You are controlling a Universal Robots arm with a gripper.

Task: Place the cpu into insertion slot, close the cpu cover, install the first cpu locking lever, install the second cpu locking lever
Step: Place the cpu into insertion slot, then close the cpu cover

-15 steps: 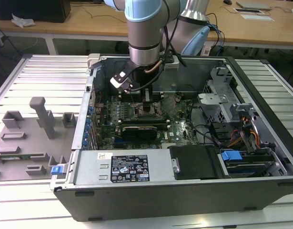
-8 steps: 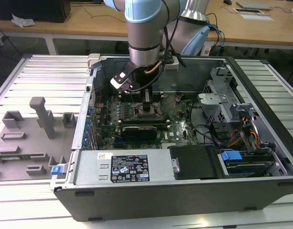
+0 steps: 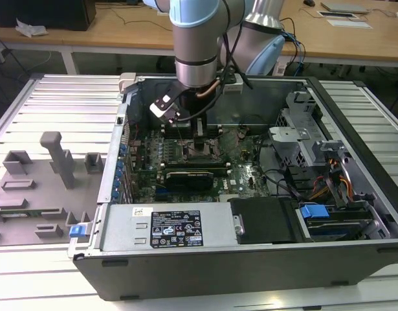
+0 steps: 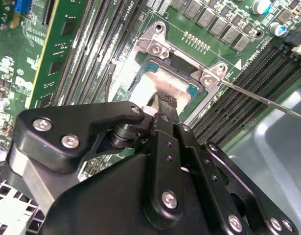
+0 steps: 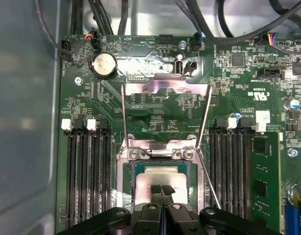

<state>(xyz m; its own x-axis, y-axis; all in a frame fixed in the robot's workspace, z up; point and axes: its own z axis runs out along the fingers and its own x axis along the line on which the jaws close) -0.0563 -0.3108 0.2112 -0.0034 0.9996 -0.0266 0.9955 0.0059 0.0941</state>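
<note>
Pale silvery-grey and flat, the small square cpu lies in the insertion slot, a dark square socket with a bright metal rim set into the green circuit board. From where I stand, the black, angular end effector hangs straight over it, its two ribbed fingertips pressed together with no gap, right at the chip's smooth face. I cannot tell whether they actually touch it. In the second wrist view the same fingertips sit just above the cpu, whose metal catches a soft glare.

Beyond the end effector, the cpu cover, a thin silver frame plate with a square window, stands swung open on its hinge. The board's green surface shows through the opening. A slim steel locking lever, plain wire-like rod, runs out at an angle just beside the fingertips, and it shows as a bright straight line in the second wrist view.

Long narrow black memory slots lie in ridged rows on both sides of the end effector. A round, shiny coin battery sits farther off, past the raised cover.

In the exterior view, the end effector reaches down inside the open grey sheet-metal computer case, which rests on a ribbed aluminium worktop.
</note>
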